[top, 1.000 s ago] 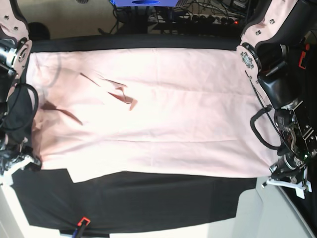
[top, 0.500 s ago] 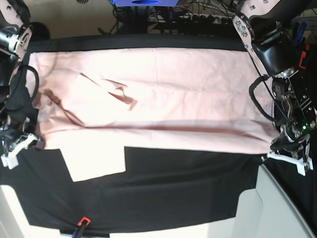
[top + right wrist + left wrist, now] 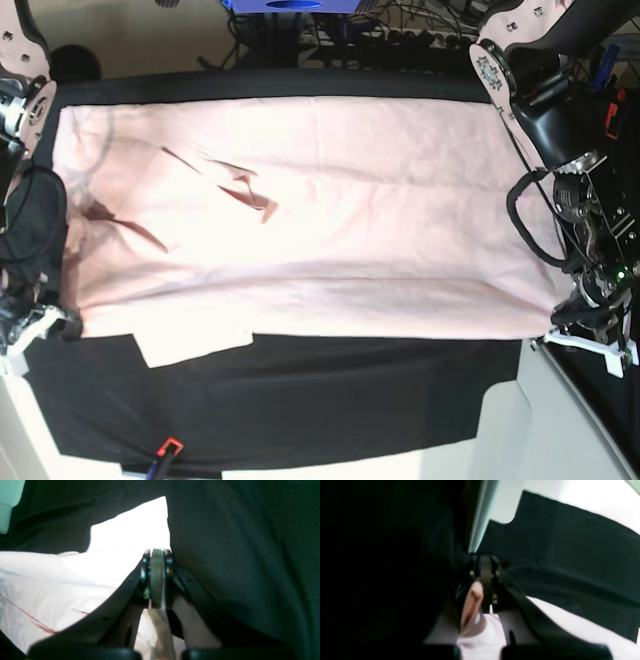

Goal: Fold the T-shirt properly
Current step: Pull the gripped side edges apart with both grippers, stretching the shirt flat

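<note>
T-shirt [image 3: 300,220] fabric lies spread wide over the black table cloth [image 3: 300,400], pale pink and mostly flat, with a small rumpled patch toward the left of the base view. At that view's left edge the right gripper [image 3: 157,578] has its jaws pressed together on a pinch of the near hem, the cloth trailing away to its left in the wrist view. A short sleeve flap [image 3: 195,343] sticks out onto the black cloth just inside that corner. At the far right of the base view the left gripper [image 3: 483,587] is likewise clamped on a fold of pink at the opposite near corner. The step in hand looks like smoothing the cloth flat, both corners held and the near edge being lowered. Next, I judge, both arms must lift evenly and travel together toward the far edge, keeping the hem taut so it lands straight. Compared with half a second ago, the near edge sits lower again and the sleeve flap shows less.
</note>
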Tool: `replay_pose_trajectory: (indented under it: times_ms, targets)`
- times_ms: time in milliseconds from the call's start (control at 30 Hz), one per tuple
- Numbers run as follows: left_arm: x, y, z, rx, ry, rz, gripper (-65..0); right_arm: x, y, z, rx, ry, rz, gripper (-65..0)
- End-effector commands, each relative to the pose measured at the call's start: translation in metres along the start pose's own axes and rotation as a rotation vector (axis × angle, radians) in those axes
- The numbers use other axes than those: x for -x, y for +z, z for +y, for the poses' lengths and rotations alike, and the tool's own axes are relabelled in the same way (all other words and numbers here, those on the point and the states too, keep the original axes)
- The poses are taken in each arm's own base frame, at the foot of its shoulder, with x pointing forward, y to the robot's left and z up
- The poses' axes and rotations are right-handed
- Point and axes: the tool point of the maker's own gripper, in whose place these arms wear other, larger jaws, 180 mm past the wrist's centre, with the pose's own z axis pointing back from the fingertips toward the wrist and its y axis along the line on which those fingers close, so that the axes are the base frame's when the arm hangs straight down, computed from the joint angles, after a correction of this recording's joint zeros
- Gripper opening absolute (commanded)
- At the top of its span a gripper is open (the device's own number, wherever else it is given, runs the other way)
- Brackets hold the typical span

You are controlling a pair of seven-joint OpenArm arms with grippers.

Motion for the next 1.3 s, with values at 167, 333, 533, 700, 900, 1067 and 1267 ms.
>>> replay_pose_trajectory:
  times_ms: [167, 333, 533, 700, 900, 1067, 1267]
  targets:
    - [-0.025, 0.003, 0.002, -0.006, -0.004, -0.070, -65.0, -0.051, -0.012, 0.037, -0.067, 0.148, -0.082, -64.9]
    - [-0.025, 0.004, 0.005, -0.011, -0.008, -0.069, -65.0, -0.063, -0.019, 0.053, -0.093, 0.195, -0.089, -64.9]
    - [-0.026, 0.005, 0.020, -0.040, 0.029, -0.075, -65.0, -0.065, -0.019, 0.049, -0.087, 0.184, -0.093, -64.9]
    - [-0.028, 0.006, 0.020, -0.040, 0.028, -0.080, -65.0, -0.052, -0.017, 0.029, -0.061, 0.149, -0.071, -64.9]
    - [-0.020, 0.005, 0.021, -0.041, 0.028, -0.063, -65.0, -0.036, -0.014, 0.016, -0.045, 0.125, -0.070, -64.9]
    - [-0.020, 0.004, 0.017, -0.034, 0.022, -0.064, -65.0, -0.043, -0.009, 0.010, -0.034, 0.126, -0.108, -64.9]
    - [-0.021, 0.004, 0.017, -0.035, 0.022, -0.065, -65.0, -0.050, -0.007, 0.010, -0.032, 0.133, -0.127, -64.9]
